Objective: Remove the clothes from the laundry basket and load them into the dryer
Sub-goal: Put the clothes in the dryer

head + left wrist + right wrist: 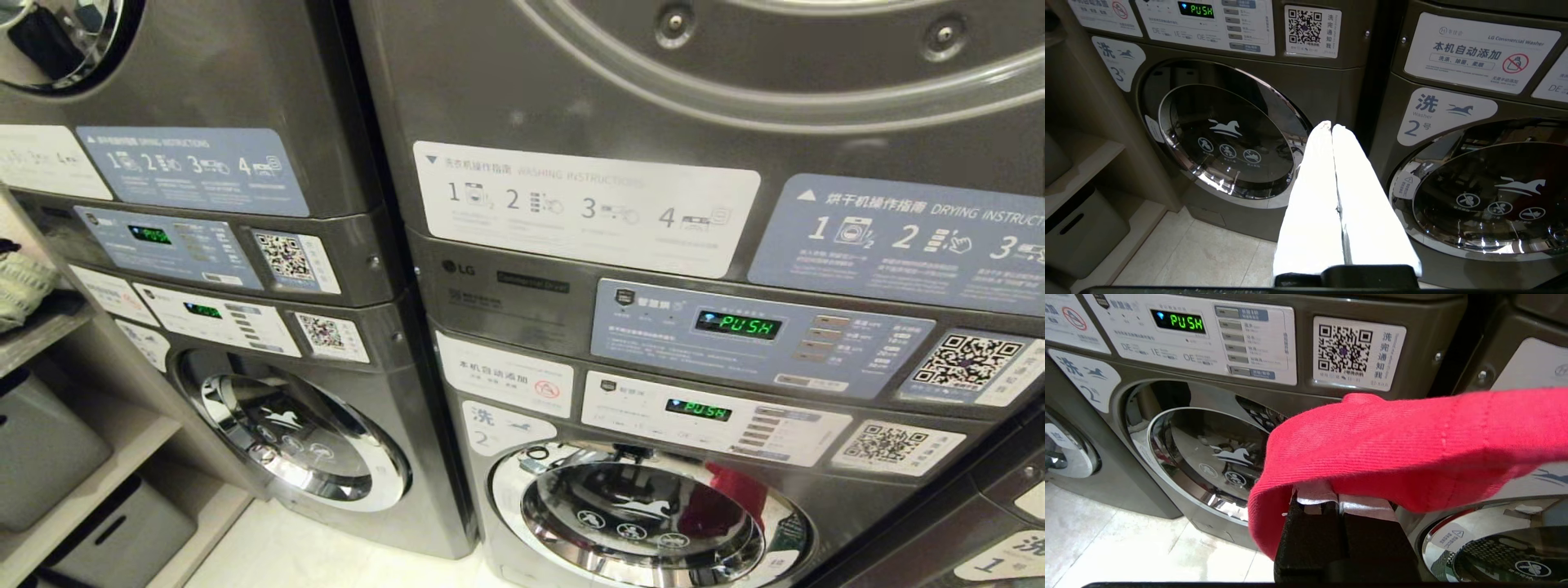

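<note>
Robot facing stacked laundry machines, red garment (1412, 453) in grip.
Right gripper (1337, 500) jaws are pinching the red garment; left gripper (1332, 127) jaws are pressing together, empty.

You face two stacked machine columns side by side, each with a dryer (735, 73) above a washer (653, 523) and control panels (759, 343) between them, while shelves (49, 327) holding bins (41, 457) stand to the left of the left-hand column (245, 327).
</note>
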